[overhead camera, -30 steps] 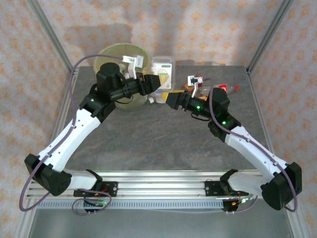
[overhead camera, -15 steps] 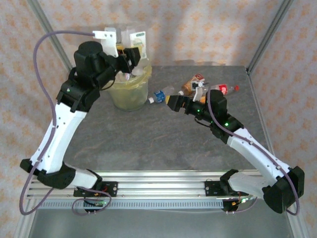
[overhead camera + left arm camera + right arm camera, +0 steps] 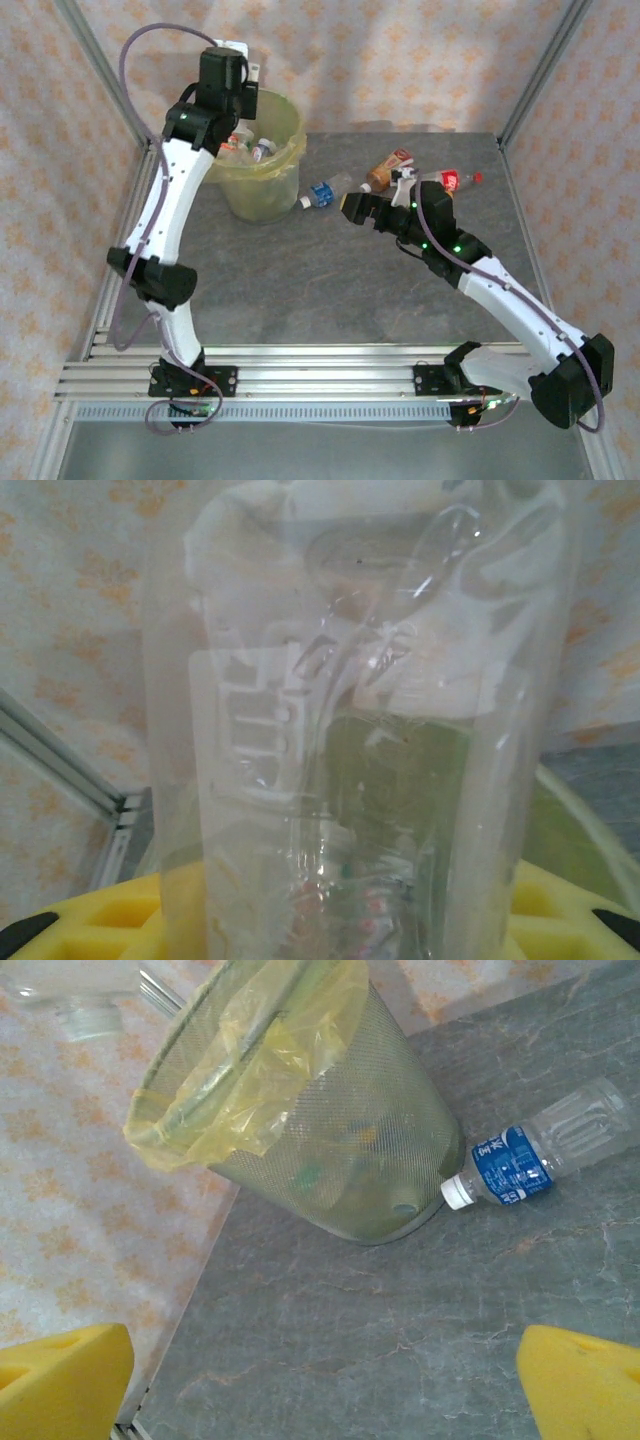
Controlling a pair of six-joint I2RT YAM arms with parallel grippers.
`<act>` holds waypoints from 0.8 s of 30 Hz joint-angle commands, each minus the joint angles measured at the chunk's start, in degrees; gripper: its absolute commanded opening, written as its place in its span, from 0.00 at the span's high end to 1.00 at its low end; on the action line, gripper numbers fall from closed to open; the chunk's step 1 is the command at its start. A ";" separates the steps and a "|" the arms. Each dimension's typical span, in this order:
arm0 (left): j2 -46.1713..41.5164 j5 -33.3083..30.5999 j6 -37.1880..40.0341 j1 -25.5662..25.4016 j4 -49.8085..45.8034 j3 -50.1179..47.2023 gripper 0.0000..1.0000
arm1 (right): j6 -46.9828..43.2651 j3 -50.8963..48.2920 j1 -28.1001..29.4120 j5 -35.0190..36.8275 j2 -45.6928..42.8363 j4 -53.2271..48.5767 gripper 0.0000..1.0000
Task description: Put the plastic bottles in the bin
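Up close, L tool (image 3: 330, 925) clamps clear bottle (image 3: 360, 730).

Bottle (image 3: 322, 193) just right of bin (image 3: 262, 196); more bottles (image 3: 250, 147) apparently inside.

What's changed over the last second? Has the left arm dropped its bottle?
The left pincer moved level from high beside the bin to over its far edge, gripping the clear bottle throughout. The right pincer stayed open, barely moving; the blue-label bottle, orange bottle and red-label bottle stayed put.
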 commanded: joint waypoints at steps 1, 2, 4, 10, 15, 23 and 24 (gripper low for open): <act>4.14 -4.77 4.12 1.11 -6.72 6.67 0.62 | -0.57 2.16 0.11 1.89 0.69 -1.02 0.01; 5.62 -5.29 4.41 1.35 -7.81 8.04 0.61 | -0.60 2.32 0.11 1.83 0.86 -1.09 0.01; 8.36 -6.92 5.57 1.88 -9.66 10.09 0.61 | -0.56 2.77 0.10 1.84 1.41 -1.37 0.01; 11.74 -9.58 7.50 2.67 -11.93 9.47 0.60 | -0.67 3.55 0.07 2.37 2.55 -1.98 0.01; 13.44 -9.16 6.94 3.56 -13.68 9.21 0.48 | -0.82 4.07 0.10 2.33 3.40 -2.22 0.01; 13.61 -9.27 6.06 3.83 -14.28 9.38 0.24 | -1.18 4.54 0.10 3.54 4.15 -3.74 0.01; 13.36 -9.17 5.97 3.81 -14.24 9.41 0.22 | -1.25 4.54 0.09 3.73 4.23 -3.88 0.01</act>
